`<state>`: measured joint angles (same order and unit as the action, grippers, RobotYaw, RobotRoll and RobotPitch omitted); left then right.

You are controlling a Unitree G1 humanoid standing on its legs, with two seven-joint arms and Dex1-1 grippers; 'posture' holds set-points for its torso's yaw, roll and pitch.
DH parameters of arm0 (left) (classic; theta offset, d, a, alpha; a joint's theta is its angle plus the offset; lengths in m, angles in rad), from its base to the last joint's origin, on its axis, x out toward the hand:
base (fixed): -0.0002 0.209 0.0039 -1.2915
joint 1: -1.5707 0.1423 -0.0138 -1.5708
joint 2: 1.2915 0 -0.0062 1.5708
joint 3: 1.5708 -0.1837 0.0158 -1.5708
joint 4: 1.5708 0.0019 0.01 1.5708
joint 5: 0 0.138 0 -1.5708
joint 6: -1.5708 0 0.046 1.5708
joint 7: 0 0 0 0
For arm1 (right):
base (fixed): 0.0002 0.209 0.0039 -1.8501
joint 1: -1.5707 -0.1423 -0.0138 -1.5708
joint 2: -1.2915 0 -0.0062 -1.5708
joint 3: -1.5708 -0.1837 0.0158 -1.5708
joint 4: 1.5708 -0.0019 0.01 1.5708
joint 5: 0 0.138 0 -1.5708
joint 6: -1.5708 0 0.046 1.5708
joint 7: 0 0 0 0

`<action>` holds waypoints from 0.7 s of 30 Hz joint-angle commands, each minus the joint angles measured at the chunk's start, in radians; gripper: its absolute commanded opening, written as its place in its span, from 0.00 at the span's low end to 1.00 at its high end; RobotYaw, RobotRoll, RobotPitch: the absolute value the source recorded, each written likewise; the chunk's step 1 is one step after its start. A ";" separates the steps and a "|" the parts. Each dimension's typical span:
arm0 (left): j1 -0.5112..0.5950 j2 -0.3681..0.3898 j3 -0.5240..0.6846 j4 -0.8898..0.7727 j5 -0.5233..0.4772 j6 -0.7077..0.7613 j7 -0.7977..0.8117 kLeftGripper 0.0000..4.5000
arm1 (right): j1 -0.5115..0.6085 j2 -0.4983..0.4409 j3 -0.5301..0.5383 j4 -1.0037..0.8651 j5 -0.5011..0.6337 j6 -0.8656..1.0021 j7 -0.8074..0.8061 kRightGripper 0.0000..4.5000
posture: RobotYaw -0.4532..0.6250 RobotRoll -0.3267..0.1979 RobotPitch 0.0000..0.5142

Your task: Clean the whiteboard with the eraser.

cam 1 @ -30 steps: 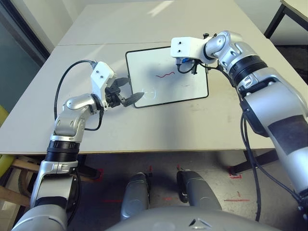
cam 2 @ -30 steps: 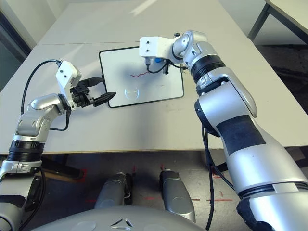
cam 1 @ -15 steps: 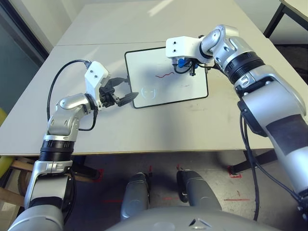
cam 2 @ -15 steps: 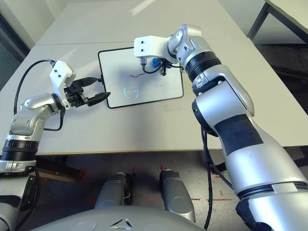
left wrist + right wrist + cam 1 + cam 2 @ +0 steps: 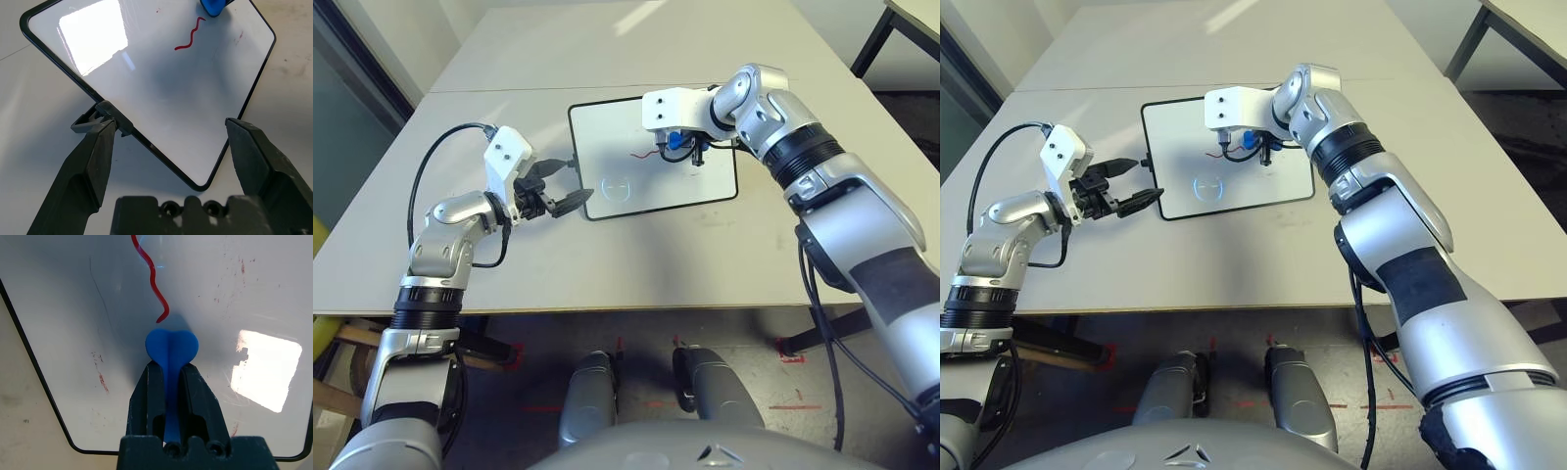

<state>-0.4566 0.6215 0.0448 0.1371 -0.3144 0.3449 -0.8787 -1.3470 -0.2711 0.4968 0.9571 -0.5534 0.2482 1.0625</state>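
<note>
The whiteboard (image 5: 607, 137) lies flat on the table, with a red squiggle (image 5: 644, 152) near its middle and a faint circle mark (image 5: 619, 186) toward its near edge. My right gripper (image 5: 171, 369) is shut on the blue eraser (image 5: 172, 345), whose rounded end hovers just over the board just beside the tip of the squiggle (image 5: 151, 279). My left gripper (image 5: 170, 125) stands open at the board's left near corner, its fingers straddling the frame close to a small black side knob (image 5: 105, 110). The eraser (image 5: 212, 6) also peeks in at the far side of the board.
Pale table surface (image 5: 636, 255) surrounds the board, with its front edge (image 5: 607, 308) close to me. A seam (image 5: 509, 90) joins a second table behind. A dark table leg (image 5: 873, 39) stands at the far right. Small red smudges (image 5: 100, 377) dot the board.
My right gripper has carried the eraser leftward above the board up to the squiggle's end. The left gripper drew back slightly to the left and stayed open.
</note>
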 commanded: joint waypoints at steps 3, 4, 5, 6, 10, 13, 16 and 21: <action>0.007 0.003 0.013 0.009 0.001 -0.006 -0.002 1.00 | 0.000 0.000 0.010 0.029 -0.001 0.002 -0.017 0.03 | 0.38 0.62 0.19; 0.009 0.003 0.014 0.008 0.001 -0.006 -0.002 1.00 | -0.002 0.003 0.011 0.038 -0.001 -0.001 -0.022 0.03 | 0.39 0.62 0.19; 0.011 0.004 0.016 0.006 0.001 -0.005 -0.001 1.00 | -0.004 0.006 0.011 0.046 -0.002 -0.003 -0.027 0.03 | 0.39 0.62 0.19; 0.013 0.005 0.017 0.004 0.001 -0.004 -0.001 1.00 | -0.006 0.010 0.012 0.054 -0.002 -0.004 -0.032 0.03 | 0.39 0.62 0.19; 0.019 0.005 0.023 -0.002 0.000 -0.001 0.001 1.00 | -0.013 0.026 0.013 0.085 -0.003 -0.011 -0.051 0.03 | 0.40 0.62 0.19; 0.023 0.006 0.026 -0.007 0.000 0.001 0.004 1.00 | -0.025 0.044 0.013 0.115 -0.003 -0.016 -0.071 0.03 | 0.40 0.62 0.19; 0.028 0.006 0.029 -0.013 -0.002 0.003 0.007 1.00 | -0.038 0.060 0.011 0.141 -0.003 -0.024 -0.090 0.03 | 0.41 0.62 0.20; 0.038 0.007 0.035 -0.025 -0.005 0.008 0.012 1.00 | -0.054 0.085 0.008 0.165 0.000 -0.037 -0.112 0.03 | 0.42 0.62 0.20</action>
<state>-0.4300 0.6217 0.0685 0.1304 -0.3151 0.3453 -0.8708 -1.3934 -0.2049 0.4977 1.1073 -0.5556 0.2234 0.9642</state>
